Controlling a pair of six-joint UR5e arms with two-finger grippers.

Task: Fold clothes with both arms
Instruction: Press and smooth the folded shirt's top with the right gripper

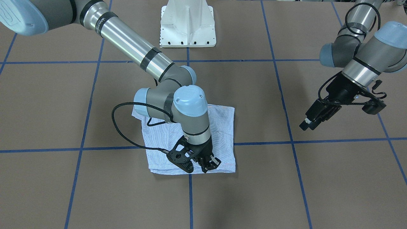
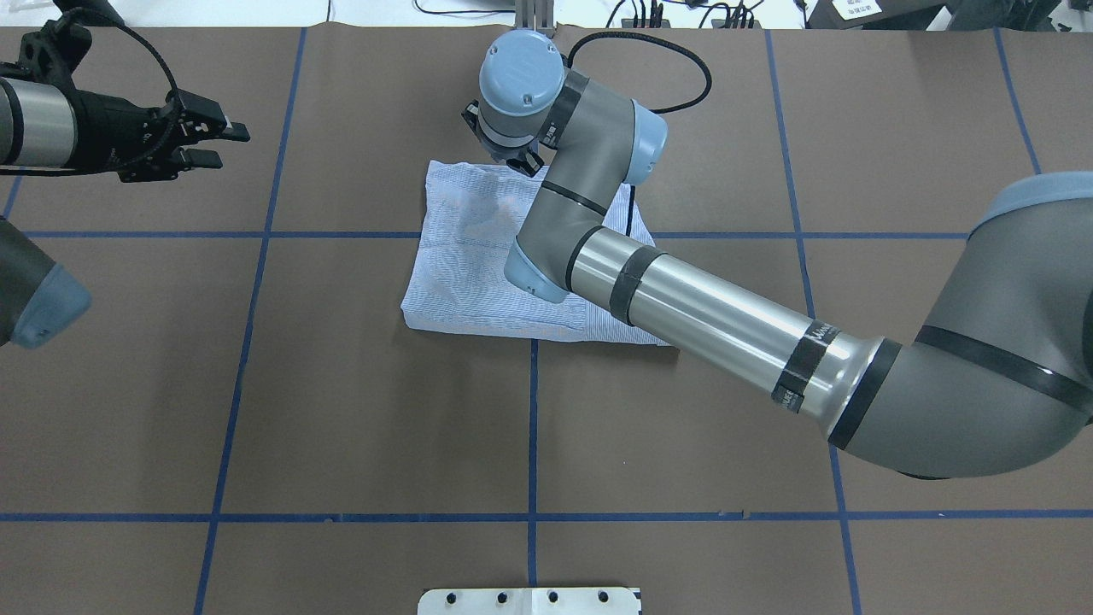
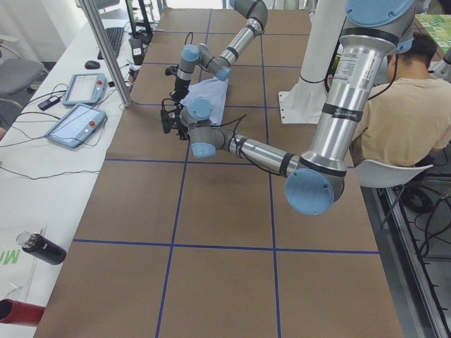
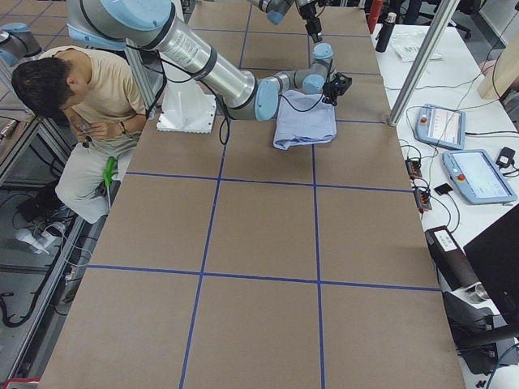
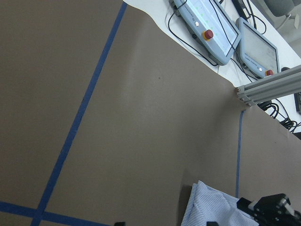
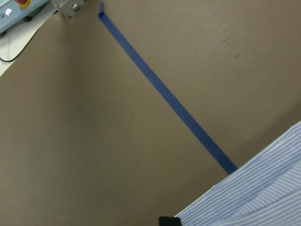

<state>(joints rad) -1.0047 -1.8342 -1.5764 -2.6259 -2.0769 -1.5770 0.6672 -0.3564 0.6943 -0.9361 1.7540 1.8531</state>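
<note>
While left fingers (image 2: 224,131) gape empty, right fingers (image 1: 213,162) overlie shirt (image 1: 222,127).

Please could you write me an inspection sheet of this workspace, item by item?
surface: brown table with a blue tape grid.
job's things: striped shirt folded to a rectangle, mid-table.
clutter: nothing seen.
grippers: left gripper open, apart from the shirt; right gripper low at the shirt's edge away from the robot, jaws unclear.
cables: black cable loops from the right wrist, partly over the shirt.
surroundings: white pedestal; seated person; two pendants on the side bench.
</note>
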